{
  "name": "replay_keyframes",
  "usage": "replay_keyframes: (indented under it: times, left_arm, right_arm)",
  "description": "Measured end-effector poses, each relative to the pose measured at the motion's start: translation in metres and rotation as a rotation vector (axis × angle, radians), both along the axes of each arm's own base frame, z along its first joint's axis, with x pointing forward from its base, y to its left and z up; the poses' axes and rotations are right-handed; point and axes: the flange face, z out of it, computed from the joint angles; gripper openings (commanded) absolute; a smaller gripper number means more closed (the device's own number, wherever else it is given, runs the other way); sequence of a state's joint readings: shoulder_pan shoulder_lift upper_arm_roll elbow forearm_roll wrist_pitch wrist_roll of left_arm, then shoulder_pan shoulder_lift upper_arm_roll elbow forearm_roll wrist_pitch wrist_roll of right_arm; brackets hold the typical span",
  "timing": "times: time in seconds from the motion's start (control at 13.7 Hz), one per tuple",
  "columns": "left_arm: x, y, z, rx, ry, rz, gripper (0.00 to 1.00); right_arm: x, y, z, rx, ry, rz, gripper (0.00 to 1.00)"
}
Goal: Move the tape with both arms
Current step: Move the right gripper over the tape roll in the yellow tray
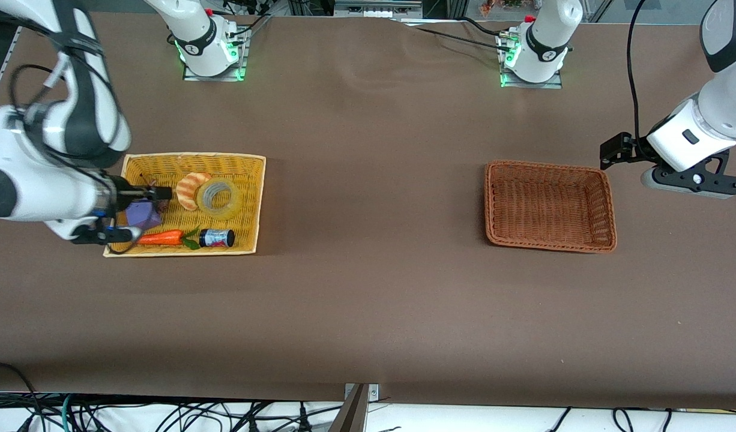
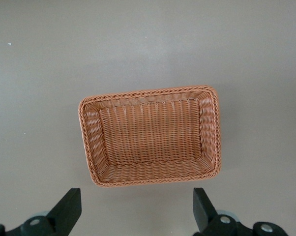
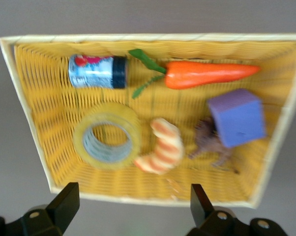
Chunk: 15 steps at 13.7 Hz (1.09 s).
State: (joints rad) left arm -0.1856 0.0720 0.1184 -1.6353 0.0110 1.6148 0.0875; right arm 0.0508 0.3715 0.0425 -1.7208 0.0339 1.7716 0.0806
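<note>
The tape [image 1: 219, 197], a yellowish translucent ring, lies flat in the yellow basket [image 1: 258, 204] at the right arm's end of the table, beside an orange-striped croissant toy [image 1: 190, 189]. In the right wrist view the tape [image 3: 107, 135] lies left of the croissant [image 3: 162, 147] and below a small jar [image 3: 96, 72]. My right gripper [image 1: 107, 235] hovers over that basket, open and empty [image 3: 131, 209]. My left gripper [image 1: 692, 180] is up over the table beside the brown basket [image 1: 608, 204], open and empty [image 2: 136, 211].
The yellow basket [image 3: 138, 37] also holds an orange carrot [image 1: 161, 237], a dark jar [image 1: 217, 238], a purple cube [image 1: 142, 213] and a small brown figure [image 3: 209, 140]. The brown basket [image 2: 148, 92] holds nothing. Bare brown table lies between the two baskets.
</note>
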Motion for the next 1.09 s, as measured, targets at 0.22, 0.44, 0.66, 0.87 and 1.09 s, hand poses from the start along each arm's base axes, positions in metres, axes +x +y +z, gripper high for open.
replay_keyframes:
  times: [0.22, 0.44, 0.66, 0.87, 1.09]
  left_arm:
    - [0.000, 0.000, -0.001, 0.000, 0.001, 0.000, 1.00]
    - [0.000, 0.000, -0.001, 0.000, 0.001, 0.000, 1.00]
    - [0.000, 0.000, -0.001, 0.000, 0.002, 0.000, 1.00]
    - [0.000, 0.000, -0.001, 0.000, 0.001, 0.000, 1.00]
    - [0.000, 0.000, -0.001, 0.000, 0.001, 0.000, 1.00]
  right_arm:
    - [-0.029, 0.050, -0.063, -0.004, -0.058, -0.043, 1.00]
    - [-0.066, 0.065, -0.118, 0.004, -0.115, -0.057, 1.00]
    - [-0.086, 0.060, -0.140, 0.004, -0.131, -0.064, 1.00]
    - [-0.088, 0.066, -0.134, -0.001, -0.141, -0.089, 1.00]
    - [-0.092, 0.076, -0.135, -0.004, -0.136, -0.104, 1.00]
